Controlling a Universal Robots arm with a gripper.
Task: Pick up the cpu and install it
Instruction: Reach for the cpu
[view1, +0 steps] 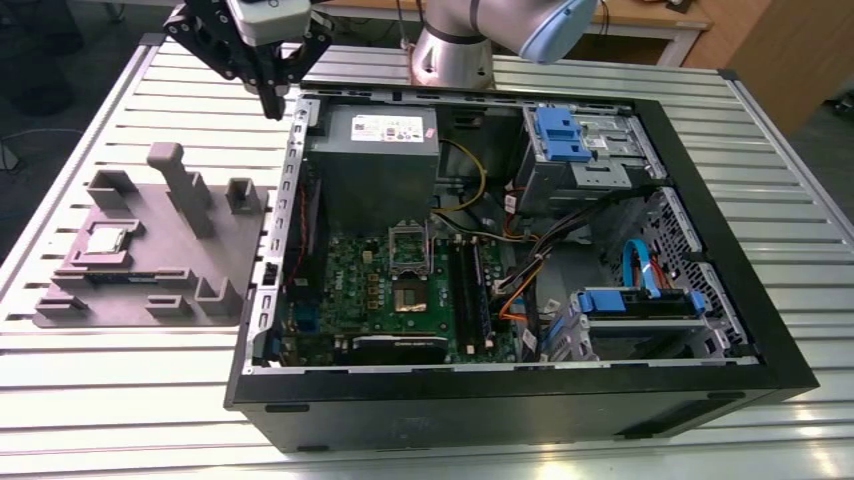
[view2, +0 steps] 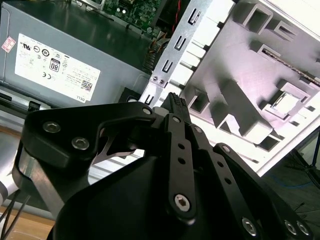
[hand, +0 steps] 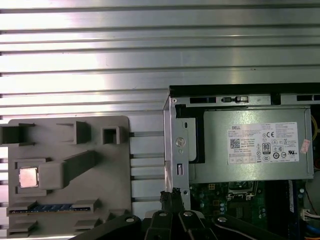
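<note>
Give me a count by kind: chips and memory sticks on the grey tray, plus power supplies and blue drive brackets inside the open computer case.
cpu on the grey tray: 1
memory stick on the grey tray: 1
power supply in the case: 1
blue drive brackets in the case: 2
Total: 5

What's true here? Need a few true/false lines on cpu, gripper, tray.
1. The cpu lies on the tray. True.
2. The gripper holds the cpu. False: it is shut on nothing, near the corner of the case.
3. The case is open, its board showing. True.
4. The cpu sits in the board. False: it is outside the case, on the tray.
5. The tray lies at the exterior view's right of the case. False: at its left.
</note>
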